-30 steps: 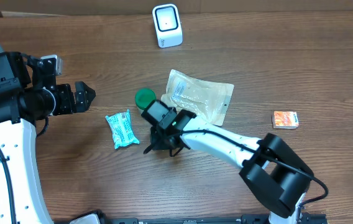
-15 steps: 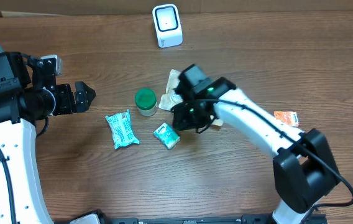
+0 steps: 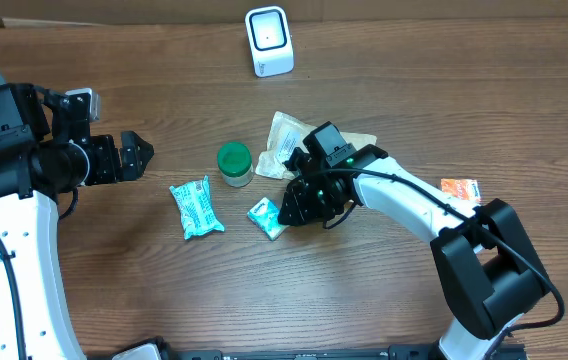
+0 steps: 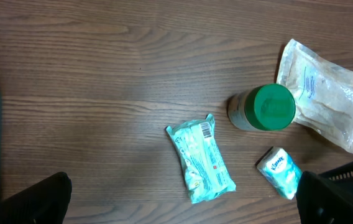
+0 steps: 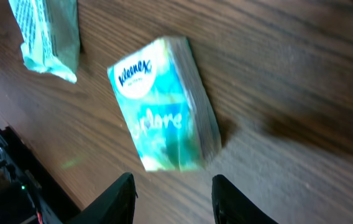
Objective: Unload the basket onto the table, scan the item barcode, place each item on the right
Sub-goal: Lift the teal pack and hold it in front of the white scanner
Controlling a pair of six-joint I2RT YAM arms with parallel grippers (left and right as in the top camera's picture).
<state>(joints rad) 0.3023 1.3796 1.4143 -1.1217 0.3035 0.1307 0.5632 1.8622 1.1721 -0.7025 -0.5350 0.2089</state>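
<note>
Seen from above, a brown wood-grain table [image 3: 414, 90] carries several small goods between two robot arms. At far left the left gripper [image 3: 136, 156] hangs above the table, its jaws spread wide and empty. To its right lies a crinkly mint-green wipes packet [image 3: 196, 206], with a printed barcode showing at one end in the left wrist view. Next stands a short upright jar [image 3: 233, 163] with a round green lid. Just right of and below it lies the tissue pack [image 3: 265, 217], likely the item to be scanned: a small soft rectangular block in glossy teal and white film, flat on the wood with its brand face up. A white boxy scanner [image 3: 268, 40] sits at the far edge of the table, well apart from it. The right gripper [image 3: 289, 212] hovers just beside the pack, fingers partly parted and holding nothing. No barcode shows on the upturned face, so the pack may reach the scanner with the wrong side showing. The slick film could also slip from the fingers, or the half-open jaws could land on the pack and push it instead of straddling it. Under the right arm lies a flat, wrinkled clear plastic pouch [image 3: 359, 145], and at far right a small orange packet [image 3: 459, 192].
</note>
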